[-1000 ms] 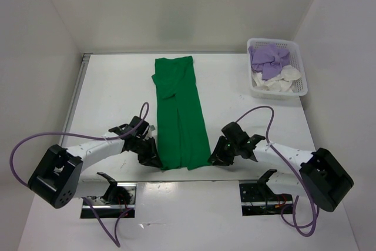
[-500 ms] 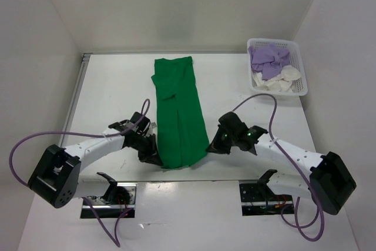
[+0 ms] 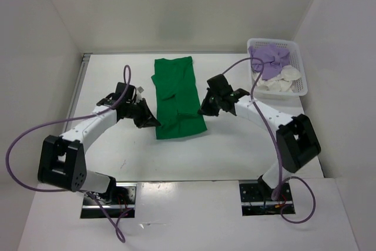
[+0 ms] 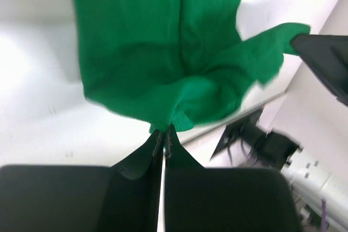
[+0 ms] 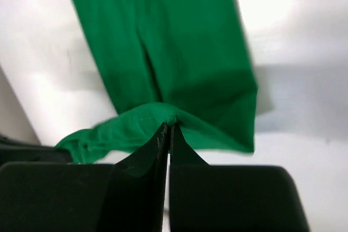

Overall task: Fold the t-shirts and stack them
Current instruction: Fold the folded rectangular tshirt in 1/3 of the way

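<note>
Both arms stretch forward and angle inward, wrists low. Left gripper (image 3: 151, 123) and right gripper (image 3: 202, 110) face each other, jaws clamped tight, each pinching the shirt (image 3: 176, 101).

White table (image 3: 117, 151). Holds a green shirt (image 3: 175, 95) in the middle, stretched from back toward front. Seems doubled over at the near end. Also holds a white basket (image 3: 281, 93) in the far right corner, by the back wall, well apart from the shirt.
</note>
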{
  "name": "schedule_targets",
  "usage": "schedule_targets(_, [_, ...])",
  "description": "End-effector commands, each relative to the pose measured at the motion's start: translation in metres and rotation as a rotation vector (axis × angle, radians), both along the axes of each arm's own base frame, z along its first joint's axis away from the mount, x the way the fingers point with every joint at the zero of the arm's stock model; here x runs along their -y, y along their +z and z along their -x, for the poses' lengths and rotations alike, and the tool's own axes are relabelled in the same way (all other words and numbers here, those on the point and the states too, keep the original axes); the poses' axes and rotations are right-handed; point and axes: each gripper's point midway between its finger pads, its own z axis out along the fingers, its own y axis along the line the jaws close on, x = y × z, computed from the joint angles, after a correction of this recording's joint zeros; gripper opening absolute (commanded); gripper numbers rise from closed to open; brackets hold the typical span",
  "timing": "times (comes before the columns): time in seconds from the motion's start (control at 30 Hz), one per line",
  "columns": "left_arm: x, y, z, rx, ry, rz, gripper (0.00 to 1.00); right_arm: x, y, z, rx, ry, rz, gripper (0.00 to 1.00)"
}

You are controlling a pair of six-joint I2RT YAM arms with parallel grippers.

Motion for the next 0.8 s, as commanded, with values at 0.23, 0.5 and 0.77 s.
schedule_targets(0.23, [-0.005, 0.006, -0.112, 0.144, 0.111, -0.050, 0.00, 0.011, 0.001, -0.100, 0.123, -0.038, 0.056, 0.00])
schedule_targets(0.5, [-0.016, -0.017, -0.151, 0.137, 0.156, -0.093, 0.01, 0.003, -0.025, -0.139, 0.120, -0.017, 0.082, 0.00])
schedule_targets(0.77, [-0.028, -0.013, -0.193, 0.239, 0.213, -0.129, 0.10, 0.000, -0.035, -0.166, 0.131, -0.013, 0.079, 0.01])
